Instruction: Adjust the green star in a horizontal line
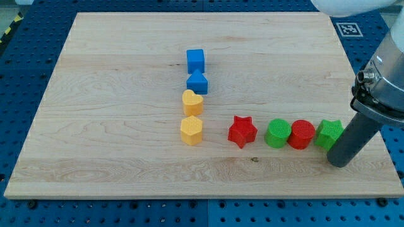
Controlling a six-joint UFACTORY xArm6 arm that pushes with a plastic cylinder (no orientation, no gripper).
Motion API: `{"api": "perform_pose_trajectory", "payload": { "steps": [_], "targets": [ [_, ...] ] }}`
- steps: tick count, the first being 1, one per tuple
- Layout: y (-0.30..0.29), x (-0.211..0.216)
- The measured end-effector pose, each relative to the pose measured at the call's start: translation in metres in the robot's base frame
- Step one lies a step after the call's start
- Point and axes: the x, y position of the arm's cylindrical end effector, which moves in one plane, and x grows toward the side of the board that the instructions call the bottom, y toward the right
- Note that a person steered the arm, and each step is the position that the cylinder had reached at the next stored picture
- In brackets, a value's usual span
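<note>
- The wooden surface (126, 75) carries eight small blocks in two groups.
- The green star (329, 133) sits at the view's right end of a row near the view's bottom right, partly hidden by the rod.
- The same row, read from the view's left: red star (242, 131), green cylinder (278, 133), red cylinder (302, 134), then the green star.
- The green cylinder, red cylinder and green star touch or nearly touch; the red star stands a little apart from them.
- A column stands near the centre: blue cube (196, 60) at the top, blue triangle (197, 82) below it, then a yellow heart (192, 101) and a yellow hexagon (191, 130).
- The arm's tip (341, 162) rests on the surface just below and to the view's right of the green star, with the dark rod leaning up toward the view's right.
- The rod appears to touch the star's right edge; actual contact cannot be confirmed.
- No pincer is fitted to this arm, so there is no released or clenched state to record.
</note>
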Motion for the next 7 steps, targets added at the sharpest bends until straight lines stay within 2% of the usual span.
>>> {"api": "perform_pose_trajectory", "payload": {
  "steps": [1, 2, 3, 4, 5, 7],
  "targets": [
    [0.001, 0.003],
    [0.027, 0.032],
    [0.076, 0.038],
    [0.115, 0.016],
    [0.122, -0.044],
    [0.056, -0.219]
  ]
}}
